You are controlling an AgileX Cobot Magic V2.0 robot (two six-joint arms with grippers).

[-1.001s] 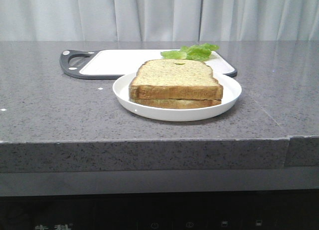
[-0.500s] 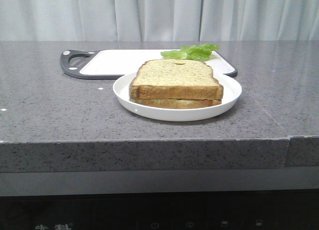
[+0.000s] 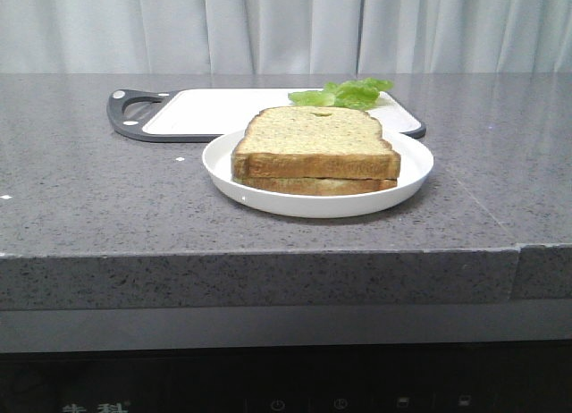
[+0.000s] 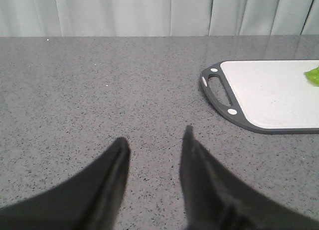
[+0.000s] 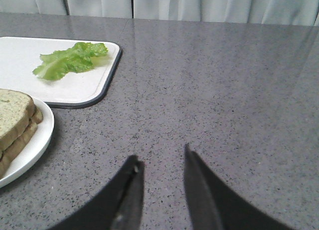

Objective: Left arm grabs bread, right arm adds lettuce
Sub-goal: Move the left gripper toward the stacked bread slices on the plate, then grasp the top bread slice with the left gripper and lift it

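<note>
**A:** Here we are over the grey table (image 3: 107, 207). The bread (image 3: 315, 141) lies flat as the top slice of a two-slice stack on the white plate (image 3: 231, 173), thinner slice (image 3: 313, 186) underneath. What's the left pincer (image 4: 153, 155) doing?

**B:** Fingers parted with a clear gap, nothing between them, only bare table beneath the tips. The cutting board (image 4: 269, 95) lies ahead of it and off to its right, handle end nearest, well apart from the tips. A sliver of green shows at the board's far edge. The bread doesn't appear in this wrist view at all.

**A:** And the right pincer (image 5: 160, 163)?

**B:** Same story: fingers spread, gripping nothing, over open table. The lettuce (image 5: 70, 59) lies ahead and to its left, flat on the cutting board (image 5: 75, 90), near the corner. The plate (image 5: 30, 145) with the bread (image 5: 12, 115) is closer in, also to its left, just beside the board's near edge.

**A:** From the front, neither arm shows. The lettuce (image 3: 344, 93) is behind the plate, at the board's right end, untouched.

**B:** Both pincers well clear of their things.
</note>
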